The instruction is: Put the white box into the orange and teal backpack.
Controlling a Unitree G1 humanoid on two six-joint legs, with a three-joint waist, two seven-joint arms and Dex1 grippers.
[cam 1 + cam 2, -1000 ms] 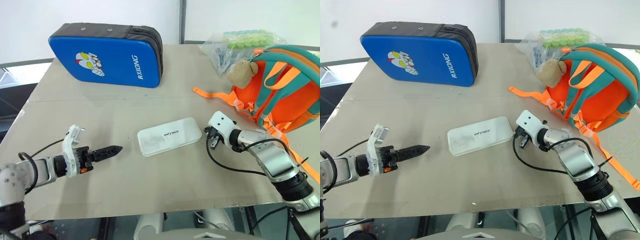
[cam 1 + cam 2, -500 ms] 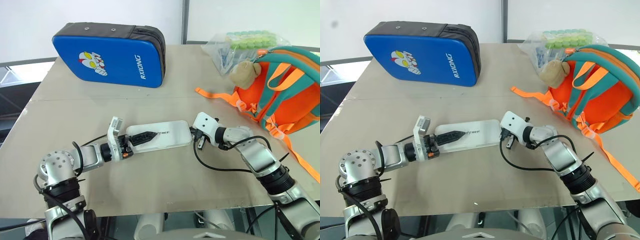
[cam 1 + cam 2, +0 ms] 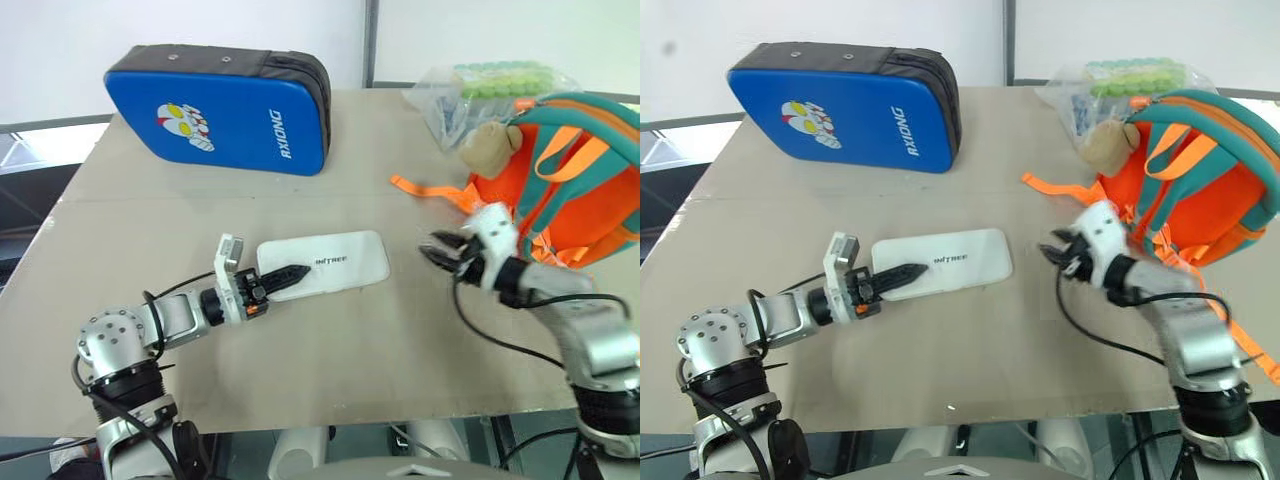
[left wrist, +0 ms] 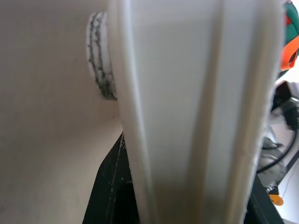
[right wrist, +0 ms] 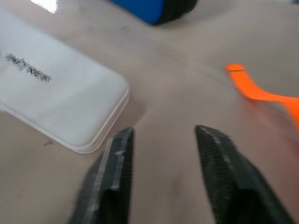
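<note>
the white box (image 3: 322, 266) is held just above the desk (image 3: 330, 370), its near end clamped in the left tool (image 3: 292, 276). the right tool (image 3: 440, 251) hangs open just beside the backpack (image 3: 570, 190).

The white box (image 3: 940, 262) is held just above the bench (image 3: 840, 190), and the left pincer (image 3: 902, 276) has its black fingers closed over the box's near-left end. The right pincer (image 3: 1055, 252) hangs just beside the box's other end, not touching, jaws parted (blurred). Behind it sits the orange and teal backpack (image 3: 1200, 180); a blue padded case (image 3: 845, 105) rests at the far left.
</note>
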